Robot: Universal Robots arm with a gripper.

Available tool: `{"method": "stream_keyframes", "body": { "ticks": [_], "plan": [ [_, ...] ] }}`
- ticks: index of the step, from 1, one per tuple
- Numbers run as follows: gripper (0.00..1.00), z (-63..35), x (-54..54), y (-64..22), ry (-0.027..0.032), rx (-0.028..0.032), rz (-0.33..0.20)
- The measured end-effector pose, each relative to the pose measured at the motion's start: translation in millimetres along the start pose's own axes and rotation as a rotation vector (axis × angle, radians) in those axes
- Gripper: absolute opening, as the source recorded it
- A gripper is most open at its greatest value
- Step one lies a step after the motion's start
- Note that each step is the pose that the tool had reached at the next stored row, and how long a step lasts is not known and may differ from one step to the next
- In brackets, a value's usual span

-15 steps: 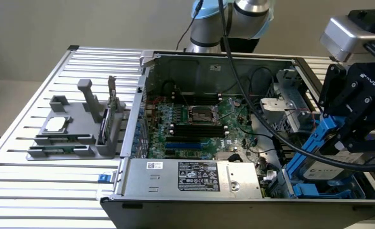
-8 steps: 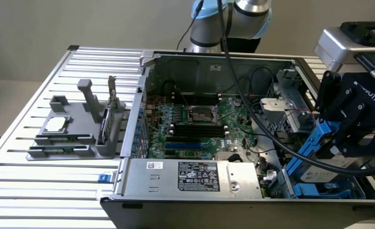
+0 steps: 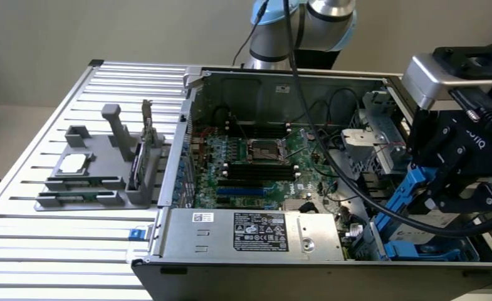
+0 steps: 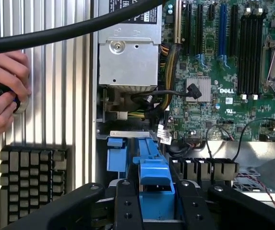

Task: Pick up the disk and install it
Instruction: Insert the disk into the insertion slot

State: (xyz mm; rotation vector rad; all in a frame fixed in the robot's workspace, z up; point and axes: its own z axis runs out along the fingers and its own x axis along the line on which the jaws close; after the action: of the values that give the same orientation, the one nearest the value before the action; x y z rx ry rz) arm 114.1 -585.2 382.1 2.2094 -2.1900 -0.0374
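Gripping the disk by its blue caddy, my jaws stand partway apart, a black finger pressed against each side of it. The disk sits edge-on between my jaws, low inside the open computer case, at a corner of it. Just beyond my jaws lies the green motherboard, with the silver power supply box farther off beside it. Outside the case, well apart from my jaws, a person's hand rests on the ribbed tabletop.

Disk in blue caddy, steeply tilted, seemingly gripped between jaws, inside case
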Motion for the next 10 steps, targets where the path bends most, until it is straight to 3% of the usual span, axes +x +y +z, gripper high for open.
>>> {"method": "stream_keyframes", "body": {
  "ticks": [10],
  "plan": [
    [0.33,18.1,-0.7,-0.7,0.0032,-0.0001,0.000]
  ]
}}
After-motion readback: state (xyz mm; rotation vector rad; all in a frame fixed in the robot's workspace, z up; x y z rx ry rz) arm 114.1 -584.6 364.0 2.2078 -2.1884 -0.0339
